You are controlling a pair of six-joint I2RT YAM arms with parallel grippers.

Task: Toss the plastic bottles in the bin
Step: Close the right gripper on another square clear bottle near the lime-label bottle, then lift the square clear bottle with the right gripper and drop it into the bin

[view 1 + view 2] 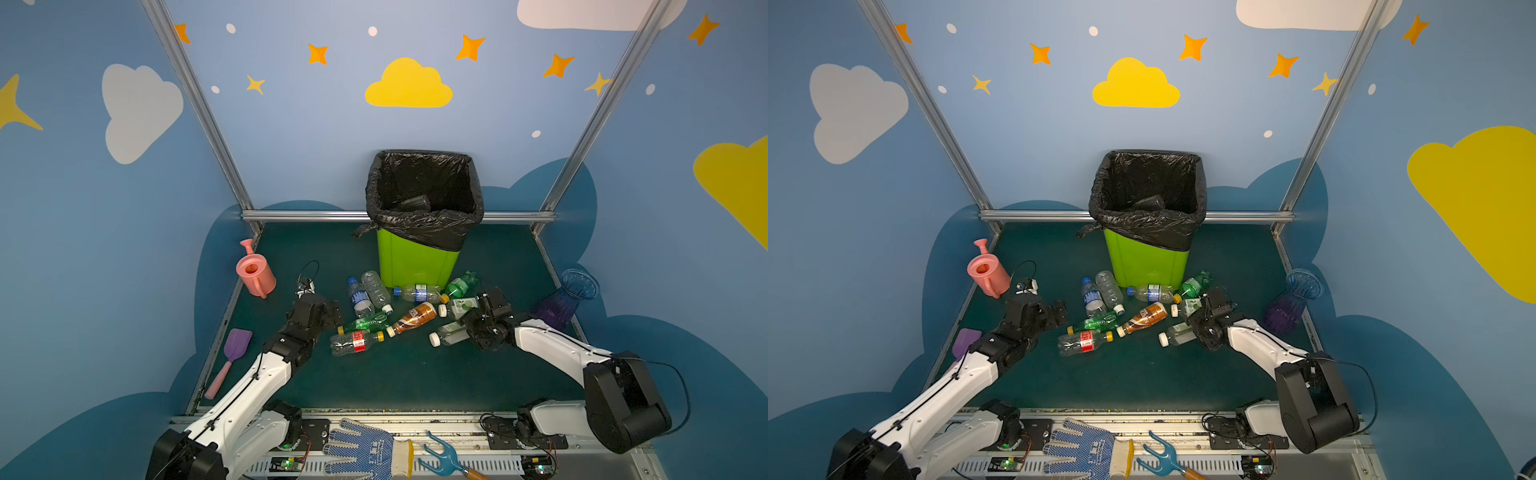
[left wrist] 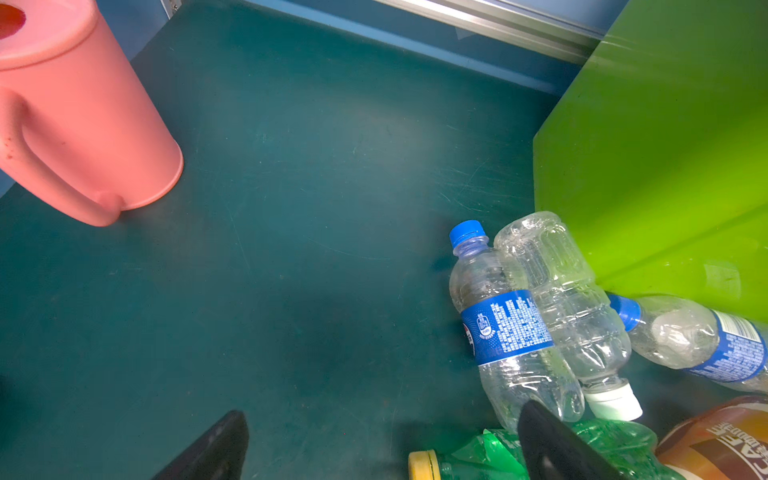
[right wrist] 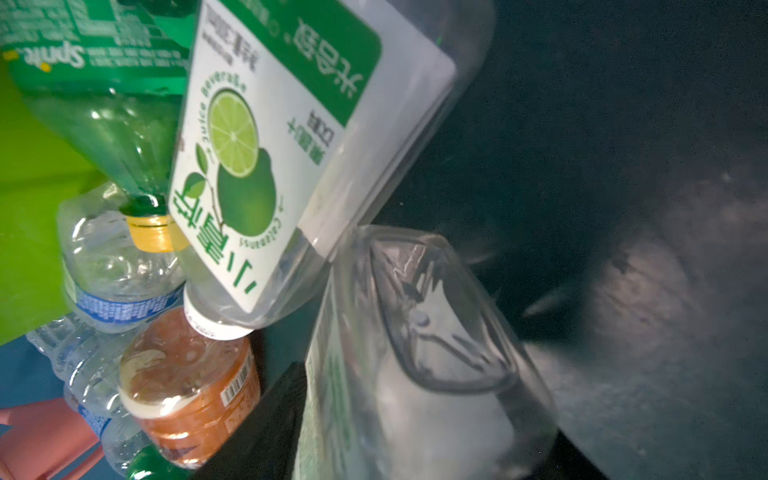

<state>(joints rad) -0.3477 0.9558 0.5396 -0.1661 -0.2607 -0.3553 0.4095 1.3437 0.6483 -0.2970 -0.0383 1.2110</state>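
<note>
Nine plastic bottles (image 1: 376,291) lie heaped on the desk (image 1: 395,382) at the centre of both top views, just below the bin (image 1: 415,262); something dark sits inside its black bag (image 1: 424,226), too dim for me to name.

I judge the step in hand to be the pickup at the right of the heap; my right claw (image 1: 465,330) has its jaws either side of the white-capped bottle (image 3: 415,353), but I cannot tell whether they are clamped on it. To do this well I would squeeze only until the wall gives a little, since it looks thin; then lift straight up, because the lime-labelled bottle (image 3: 270,145) touches it and could be dragged along; then go high, as the bin stands far taller than the heap, and release over the bag's mouth.

My left claw (image 2: 382,411) hangs with its jaws wide apart at the heap's left edge, gripping nothing.

The bottle itself is clear and looks empty, squarish at the base, with a faint green label; it lies on its side, cap toward the lower left of a top view.
</note>
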